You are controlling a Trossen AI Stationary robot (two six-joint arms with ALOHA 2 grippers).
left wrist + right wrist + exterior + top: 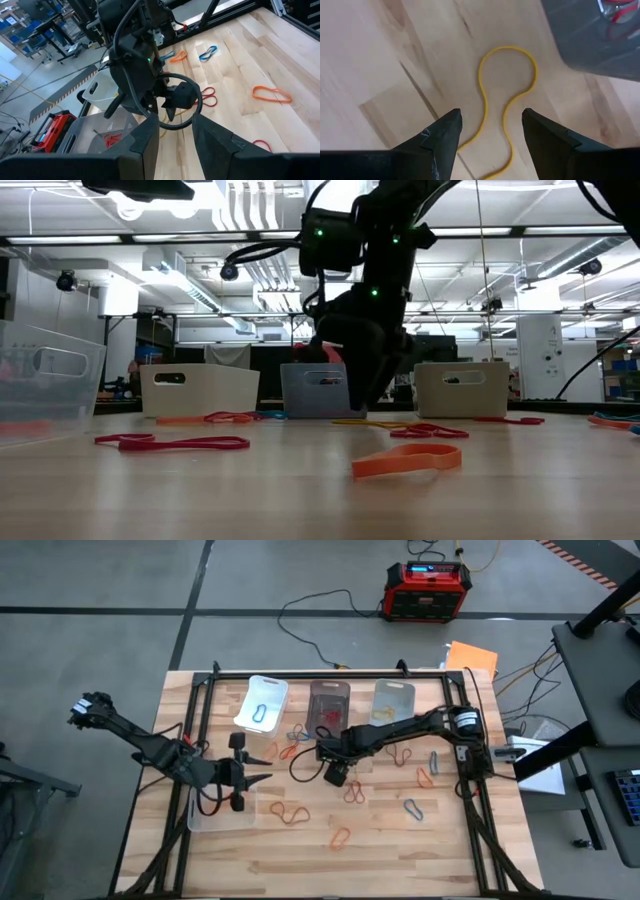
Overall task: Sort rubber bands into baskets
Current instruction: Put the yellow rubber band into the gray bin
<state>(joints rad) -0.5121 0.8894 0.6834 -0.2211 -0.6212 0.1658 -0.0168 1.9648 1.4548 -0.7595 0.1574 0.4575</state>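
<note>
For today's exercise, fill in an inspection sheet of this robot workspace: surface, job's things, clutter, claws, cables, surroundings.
Surface: wooden table, framed by black rails.
Job's things: rubber bands scattered across it; white basket, dark basket and clear basket along the far edge, another clear basket near the left arm.
Clutter: nothing seen.
Claws: right claw open, poised over a yellow band; left claw holds nothing, fingers apart.
Cables: black cable on the floor.
Surroundings: red-and-black box on the floor.
</note>
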